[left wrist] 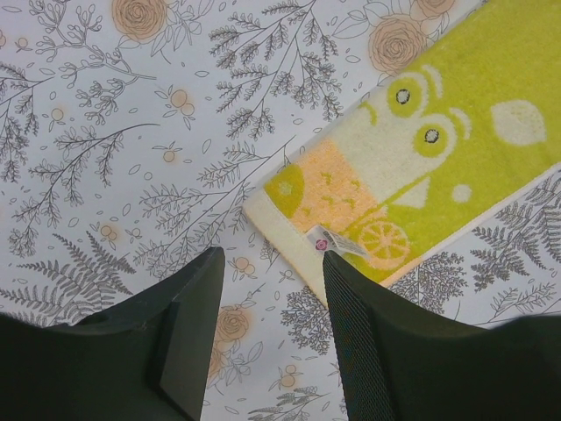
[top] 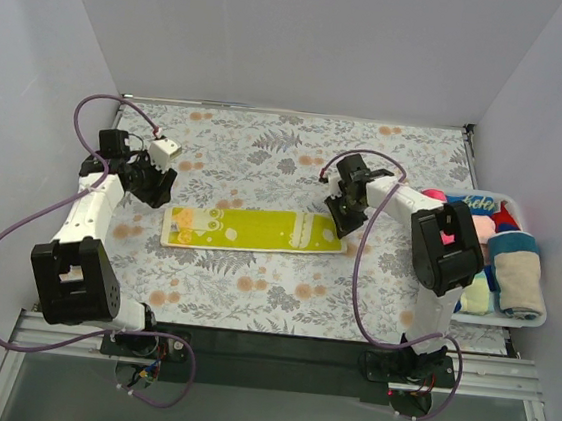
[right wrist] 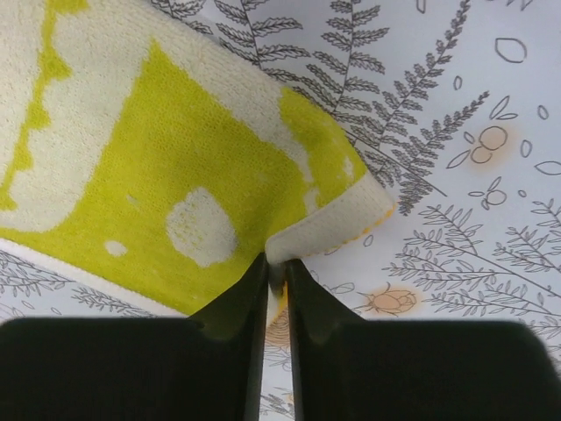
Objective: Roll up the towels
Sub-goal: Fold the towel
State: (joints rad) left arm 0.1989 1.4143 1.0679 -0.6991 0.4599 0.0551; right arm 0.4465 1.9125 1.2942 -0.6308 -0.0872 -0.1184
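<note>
Across the middle of the floral table covering [top: 267, 149], a yellow towel [top: 254, 231] lies flat and unrolled, the middle of its right-end edge curled up and pinched between the nearly closed fingers of the right gripper [right wrist: 276, 267], whose dark tips hide how much of the hem they hold. At the towel's left end the left gripper [left wrist: 272, 263] hangs with jaws apart and nothing between them, one fingertip overlapping the corner by the small label [left wrist: 333, 241]. Rolled towels [top: 515, 275] crowd the white basket [top: 511, 320] at the table's right edge, partly hidden behind the right arm [top: 445, 253] and too tightly packed to count.
</note>
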